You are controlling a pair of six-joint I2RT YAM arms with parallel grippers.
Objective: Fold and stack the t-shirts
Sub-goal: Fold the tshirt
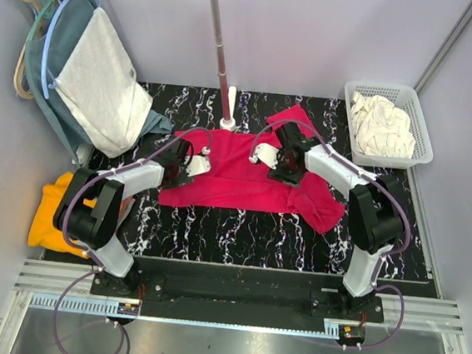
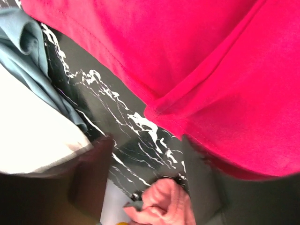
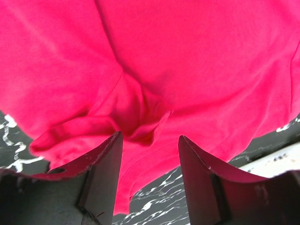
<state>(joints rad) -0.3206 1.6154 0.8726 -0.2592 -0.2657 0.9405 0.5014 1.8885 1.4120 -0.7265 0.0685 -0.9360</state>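
Note:
A red t-shirt (image 1: 240, 177) lies spread on the black marble table (image 1: 239, 227), with a sleeve toward the back and a bunched part at the right. My left gripper (image 1: 192, 161) is at the shirt's left edge. In the left wrist view it (image 2: 146, 140) is open over bare table, and the shirt's hem (image 2: 201, 136) lies against its right finger (image 2: 201, 178). My right gripper (image 1: 271, 157) is over the shirt's upper middle. In the right wrist view it (image 3: 150, 137) is open, with a raised fold of the red shirt (image 3: 140, 122) just beyond the fingertips.
A white basket (image 1: 421, 119) with pale cloth stands at the back right. A rack pole (image 1: 223, 50) stands behind the shirt. Grey and blue garments (image 1: 103, 80) hang at the back left. An orange garment (image 1: 47, 213) lies at the left. Crumpled pink cloth (image 2: 164, 201) shows between the left fingers.

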